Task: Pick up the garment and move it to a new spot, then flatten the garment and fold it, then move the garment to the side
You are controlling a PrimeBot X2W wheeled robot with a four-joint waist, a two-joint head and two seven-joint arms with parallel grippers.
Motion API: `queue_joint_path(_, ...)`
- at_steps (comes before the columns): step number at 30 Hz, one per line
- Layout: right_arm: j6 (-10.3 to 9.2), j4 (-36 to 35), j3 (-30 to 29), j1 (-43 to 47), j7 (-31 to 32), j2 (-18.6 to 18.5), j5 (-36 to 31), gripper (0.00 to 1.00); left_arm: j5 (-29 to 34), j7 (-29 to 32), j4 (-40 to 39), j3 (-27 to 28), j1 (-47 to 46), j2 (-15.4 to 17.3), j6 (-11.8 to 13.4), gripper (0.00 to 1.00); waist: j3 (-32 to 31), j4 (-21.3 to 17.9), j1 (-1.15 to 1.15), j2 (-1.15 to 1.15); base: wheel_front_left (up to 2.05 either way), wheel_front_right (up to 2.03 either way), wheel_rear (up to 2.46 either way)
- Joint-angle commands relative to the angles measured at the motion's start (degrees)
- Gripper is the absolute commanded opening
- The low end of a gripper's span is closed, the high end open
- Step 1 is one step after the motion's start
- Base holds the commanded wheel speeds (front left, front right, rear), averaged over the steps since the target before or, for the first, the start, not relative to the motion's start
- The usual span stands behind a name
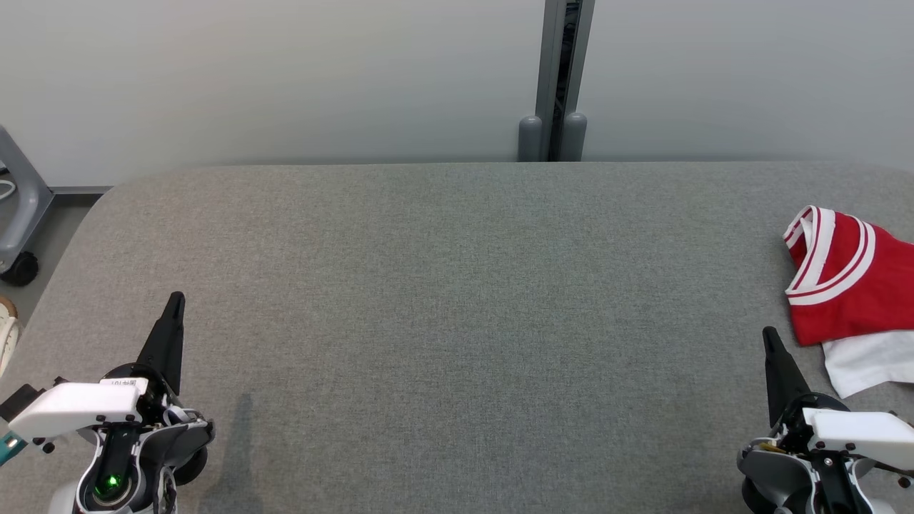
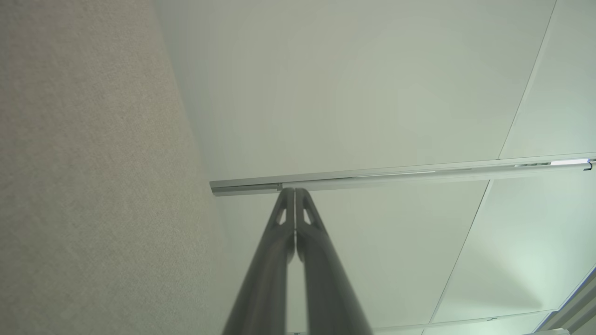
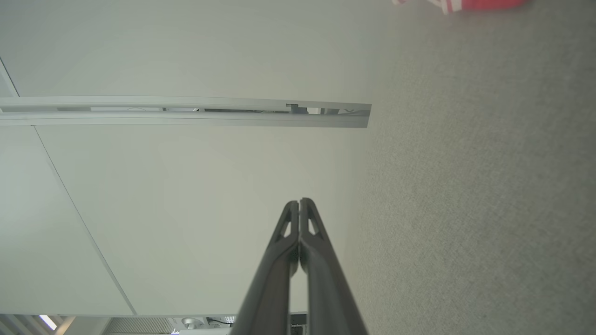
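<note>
We can make out one small label (image 1: 118,383) on the white plastic housing (image 1: 75,405) at the wrist of our left gripper (image 1: 176,298). Its print is too small to read. A round green light (image 1: 108,484) glows just below that housing.

In the head view, our left gripper sits at the lower left over the broad grey fabric-covered table (image 1: 457,285). Its two long dark fingers are pressed together into one point that leans slightly right. Our right gripper (image 1: 768,333) sits at the lower right, likewise clenched to a single point, leaning slightly left. Neither holds anything.

Both wrist views confirm this. The left gripper (image 2: 294,190) and the right gripper (image 3: 299,200) each show their fingers meeting tip to tip, aimed along the table towards the pale smooth wall (image 1: 285,71).

The red fabric garment (image 1: 853,285), with white striped trim and a white layer under it, lies folded at the table's far right edge, partly cut off by the frame. It is near the right gripper's tip but not touching it, and a red sliver of it (image 3: 470,3) shows at the top of the right wrist view.

A grey metal upright post (image 1: 557,78) stands behind the table, and a grey wheeled stand (image 1: 18,214) stands off its left end.
</note>
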Motion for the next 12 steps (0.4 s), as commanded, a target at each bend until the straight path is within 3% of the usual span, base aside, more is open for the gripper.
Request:
queue_joint_path(1, 0.02, 0.15, -0.20, -0.35, 0.03, -0.24, 0.09, 0.00, 0.14, 0.17, 0.03, 0.21, -1.07, 0.21, -0.23, 0.00, 0.00, 0.00, 0.00, 0.00, 0.00, 0.00, 0.00)
queue_joint_path(12, 0.02, 0.15, -0.20, -0.35, 0.03, -0.24, 0.09, 0.00, 0.12, 0.19, 0.03, 0.23, -1.07, 0.20, -0.23, 0.00, 0.00, 0.00, 0.00, 0.00, 0.00, 0.00, 0.00)
